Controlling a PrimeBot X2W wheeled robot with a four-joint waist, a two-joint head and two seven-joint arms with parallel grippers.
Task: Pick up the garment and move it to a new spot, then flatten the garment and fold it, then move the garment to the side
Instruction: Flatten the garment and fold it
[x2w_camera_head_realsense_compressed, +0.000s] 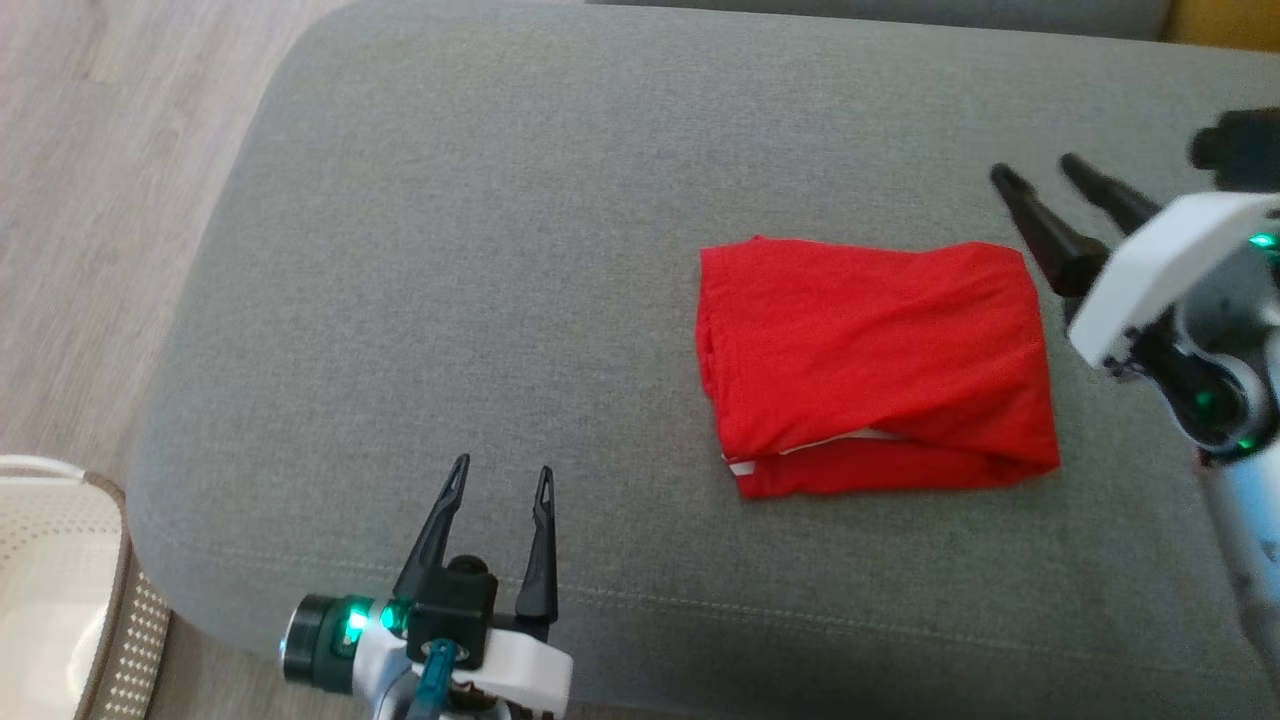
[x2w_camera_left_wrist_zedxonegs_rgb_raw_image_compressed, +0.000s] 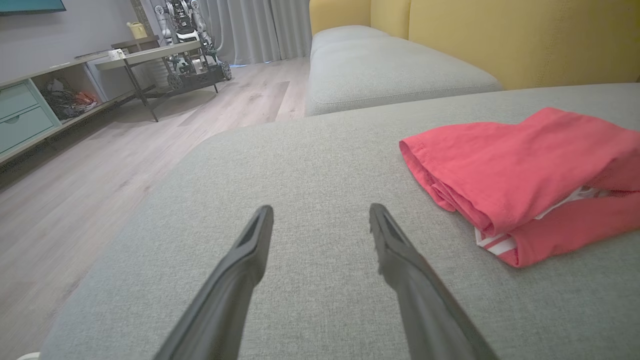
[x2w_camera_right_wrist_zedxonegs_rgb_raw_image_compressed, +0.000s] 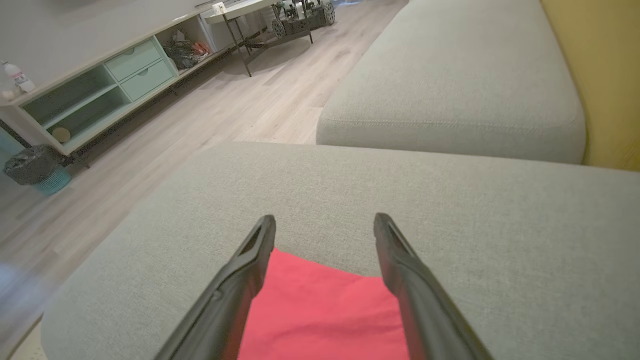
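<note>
- The left gripper (x2w_camera_head_realsense_compressed: 502, 472) hung over the near edge of the grey cushion (x2w_camera_head_realsense_compressed: 450, 250), fingers apart and empty, well left of the cloth.
- One folded red garment (x2w_camera_head_realsense_compressed: 875, 365) lay right of centre on the cushion, its long axis running left to right.
- The right gripper (x2w_camera_head_realsense_compressed: 1035, 170), fingers apart, stood just beside the garment's far right corner and was the nearer arm.
- Count: one garment, two grippers.

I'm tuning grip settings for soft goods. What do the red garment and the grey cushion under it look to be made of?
Red garment: thin, matte knit fabric, probably cotton jersey; it folds in soft creases. Grey cushion: coarse woven upholstery, matte, with visible weave and a stitched seam near its edge.
</note>
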